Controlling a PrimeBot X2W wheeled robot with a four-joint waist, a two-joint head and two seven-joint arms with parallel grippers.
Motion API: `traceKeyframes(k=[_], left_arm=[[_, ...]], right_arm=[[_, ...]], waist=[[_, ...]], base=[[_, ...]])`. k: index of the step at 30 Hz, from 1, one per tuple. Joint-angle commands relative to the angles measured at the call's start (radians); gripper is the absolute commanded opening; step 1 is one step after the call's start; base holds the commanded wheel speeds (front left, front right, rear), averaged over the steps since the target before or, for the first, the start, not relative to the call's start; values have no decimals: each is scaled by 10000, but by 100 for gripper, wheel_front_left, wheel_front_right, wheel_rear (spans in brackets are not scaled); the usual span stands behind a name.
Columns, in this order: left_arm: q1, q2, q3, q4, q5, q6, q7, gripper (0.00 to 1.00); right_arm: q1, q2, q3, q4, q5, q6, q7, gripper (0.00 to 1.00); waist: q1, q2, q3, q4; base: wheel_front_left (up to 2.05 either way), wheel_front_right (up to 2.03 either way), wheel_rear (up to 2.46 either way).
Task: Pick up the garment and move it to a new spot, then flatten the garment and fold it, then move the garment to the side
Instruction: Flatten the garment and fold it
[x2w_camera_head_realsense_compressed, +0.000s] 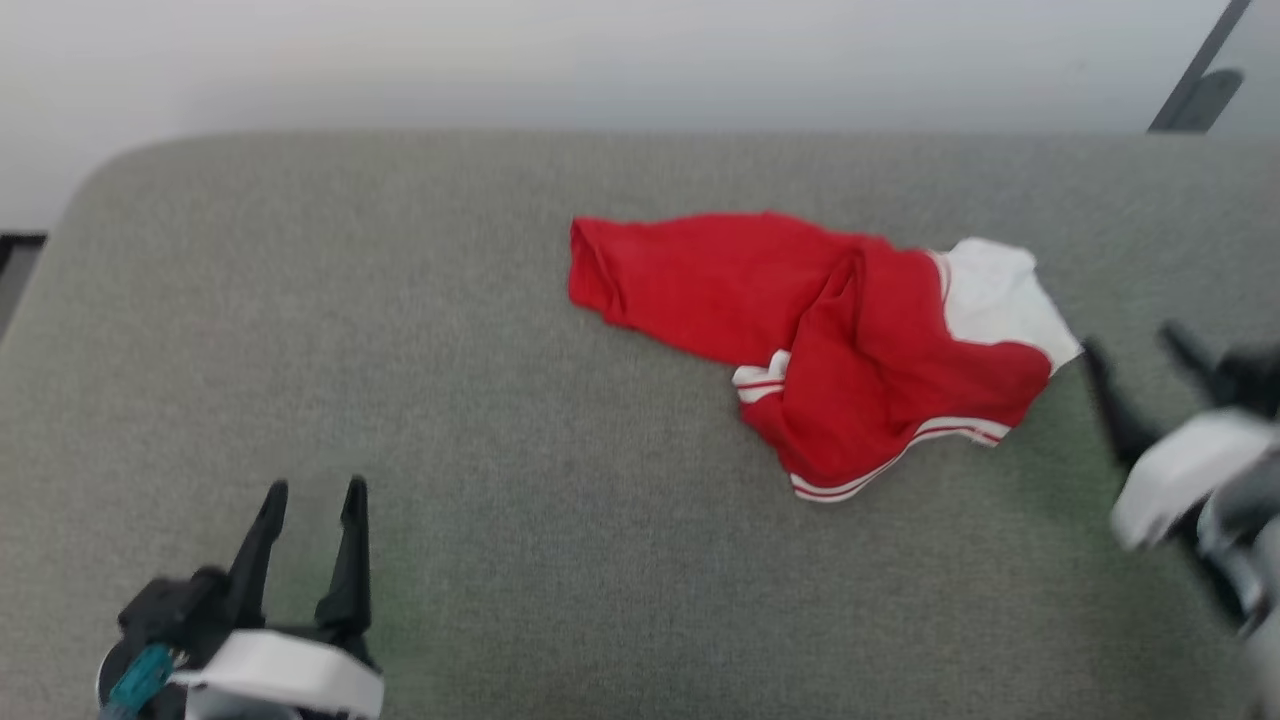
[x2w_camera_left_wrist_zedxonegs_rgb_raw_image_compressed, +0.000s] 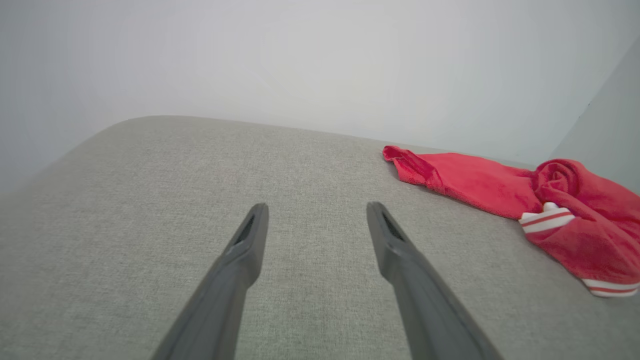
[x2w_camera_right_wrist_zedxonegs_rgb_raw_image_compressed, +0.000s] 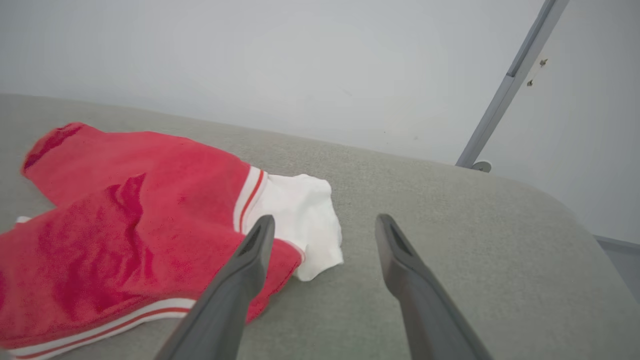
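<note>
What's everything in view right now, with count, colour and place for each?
garment: one, red with white sleeve parts and red-and-white striped trim, lying crumpled on the surface, right of centre in the head view.
padded surface: one, grey fabric with rounded corners, under everything.
wall: one, pale grey-white, behind the surface's far edge.
slanted bar: one, grey metal, against the wall beyond the surface's far right corner.
left pincer: one, dark fingers on a white wrist, open and empty, over bare surface at lower left, well apart from the garment.
right pincer: one, dark fingers, open and empty, at the right edge beside the garment's white sleeve; blurred in the head view.
</note>
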Motion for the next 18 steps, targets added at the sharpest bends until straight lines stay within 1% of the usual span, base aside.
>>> traceKeyframes(k=[1, 4, 6, 9, 11, 15, 18], left_arm=[[-229, -65, -71, -31, -28, -18, -52, 100], [-603, -154, -241, 8, -50, -18, -52, 100], [-821, -243, -348, 55, -87, -17, -51, 100], [-1088, -404, -501, 149, -178, -17, -52, 100], [-1218, -457, -593, 265, -233, -17, -52, 100], [-1502, -597, -744, 335, -346, -17, -52, 100], [-1722, -652, -811, 364, -394, -17, -52, 100]], right_arm=[[-341, -256, 77, 127, 98, 1, 258, 100], [-1477, -900, 584, 616, 645, 2, 1452, 100], [-2166, -1461, 1065, 937, 983, 1, 2337, 100], [-2907, -1953, 1926, 1259, 1834, 1, 3890, 100], [-3416, -2362, 2423, 1301, 2378, -1, 4723, 100], [-3918, -2783, 3334, 1137, 3378, 1, 5585, 100], [-4115, -3124, 4031, 1118, 3851, 1, 6226, 100]], waist=[[0, 0, 475, 118], [0, 0, 1029, 306], [0, 0, 1360, 440], [0, 0, 1728, 604], [0, 0, 1961, 710], [0, 0, 2370, 905], [0, 0, 2649, 1009]], base=[[0, 0, 0], [0, 0, 0], [0, 0, 0], [0, 0, 0], [0, 0, 0], [0, 0, 0], [0, 0, 0]])
